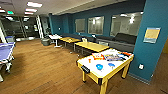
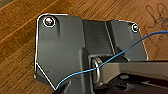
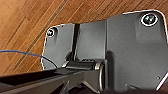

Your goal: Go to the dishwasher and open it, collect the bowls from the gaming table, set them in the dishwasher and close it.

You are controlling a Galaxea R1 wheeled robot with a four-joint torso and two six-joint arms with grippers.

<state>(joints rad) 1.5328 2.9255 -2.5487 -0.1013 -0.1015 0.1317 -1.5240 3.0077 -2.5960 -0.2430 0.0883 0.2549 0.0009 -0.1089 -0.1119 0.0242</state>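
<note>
Wood floor point(image 2: 17, 37) lies under both wrists; whether the left pincer or the right pincer is open or holds anything, cannot tell. Ahead and to the right pincer's side stands the gaming table point(image 1: 105, 75), white top, yellow legs: two blue round pieces point(image 1: 99, 66) at its near end (bowls or not, cannot tell), one orange cup point(image 1: 89, 60), flat game boxes point(image 1: 112, 57) beyond. Open floor runs from its near edge across to a blue table-tennis table point(image 1: 6, 51) on the left pincer's side.

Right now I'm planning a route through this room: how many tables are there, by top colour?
Blue-topped table: 1
White-topped tables: 2
Yellow wood-topped tables: 2
Total: 5
</note>
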